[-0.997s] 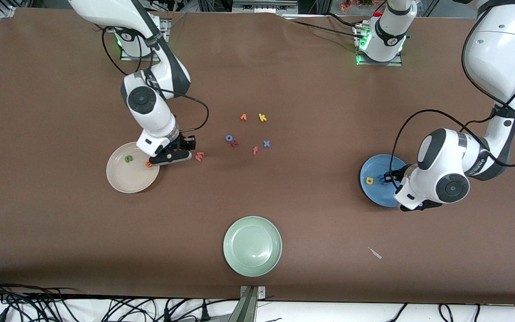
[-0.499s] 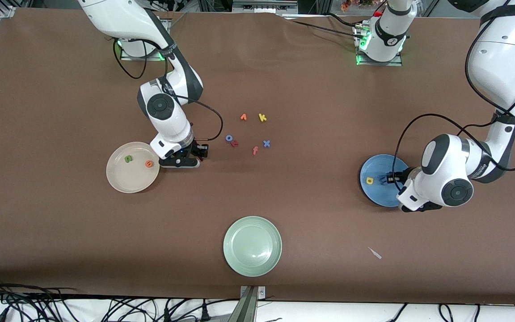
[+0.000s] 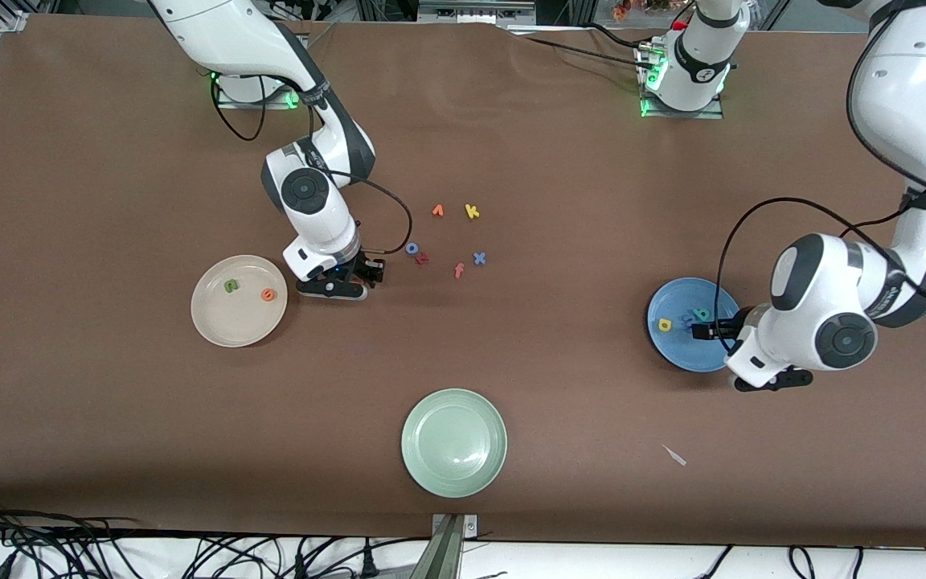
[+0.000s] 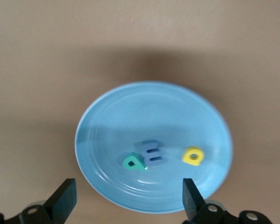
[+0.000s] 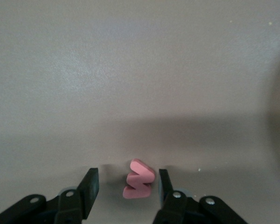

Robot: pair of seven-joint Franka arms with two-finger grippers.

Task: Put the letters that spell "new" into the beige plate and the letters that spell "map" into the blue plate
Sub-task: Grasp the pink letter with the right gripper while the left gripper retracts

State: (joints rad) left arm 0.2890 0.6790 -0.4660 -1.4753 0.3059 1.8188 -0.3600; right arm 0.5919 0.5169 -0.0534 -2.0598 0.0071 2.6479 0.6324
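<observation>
Since the earlier frames, the teal a (image 4: 134, 162) has been released beside the periwinkle m (image 4: 151, 152) and yellow p (image 4: 193, 156) in the blue plate (image 3: 664, 305) at mid right of the front view; "map" appears complete. The left gripper (image 4: 126, 198), spread wide, has been lifted over it. The right gripper (image 5: 126, 186) has been shifted off the beige plate (image 3: 214, 326), where green n (image 3: 231, 285) and orange e (image 3: 268, 294) lie, at mid left. It has been lowered so its half-open jaws straddle the pink w (image 5: 138, 185) on the table, untouched. No writing is legible.
</observation>
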